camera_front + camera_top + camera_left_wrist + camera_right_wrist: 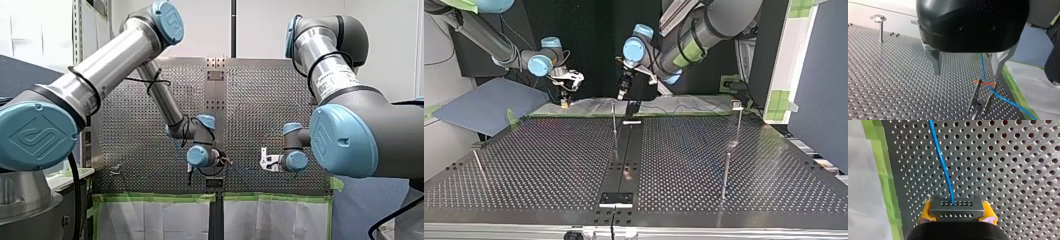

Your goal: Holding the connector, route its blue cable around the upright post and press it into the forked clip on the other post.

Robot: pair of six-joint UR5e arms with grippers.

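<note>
**Connector gripped, cable across the fork, seating unconfirmed**

The connector (pixel 956 205) is clamped between the yellow pads (pixel 926 210) of the right claw (pixel 957 213). It is held low over the counter (pixel 1010 170), near the green tape (pixel 880 170) at its edge. The blue cable (pixel 941 160) is seen leaving the connector's face and running ahead over the holes, away from that claw.

In the left wrist view the left claw (pixel 967 74) is spread wide and nothing is gripped by it. Its metal fingers (pixel 936 62) are placed one to either side of the cable. Below them the cable is drawn across the forked clip (pixel 983 83), whose prongs are marked orange, and from there it is led off toward the counter's taped edge. Whether it is seated down in the fork or only laid across its mouth cannot be told. A post with a flat head (pixel 879 19) is set well apart, further along the counter.

In the front and top views the cable is too thin to be traced, so it cannot be said whether it has been passed round the upright post.

As far as can be judged, the holding part is done and the cable has been brought to the clip. The press into the fork is taken to be the step in hand. If the cable is not yet seated, a downward push remains to be made, with tension kept from the connector end.
</note>
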